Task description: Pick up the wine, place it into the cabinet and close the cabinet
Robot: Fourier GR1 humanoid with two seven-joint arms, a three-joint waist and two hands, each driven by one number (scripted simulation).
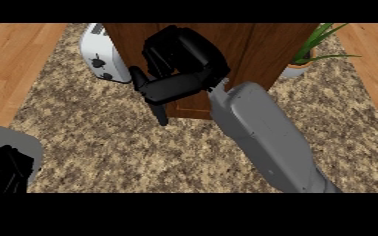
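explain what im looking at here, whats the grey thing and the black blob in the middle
This is a single view from a humanoid robot's head, looking steeply down at a speckled stone kitchen counter. The grey thing is the robot's right forearm, coming up from the lower edge. The black blob is its right hand, held against the front of a brown wooden cabinet that stands on the counter. Its fingers look fairly straight and point down and left; no bottle shows in it. The wine is not visible anywhere in this view. Behind the cabinet's left side stands a white toaster, and at its right a potted plant. The robot's left hand rests at the lower left edge.
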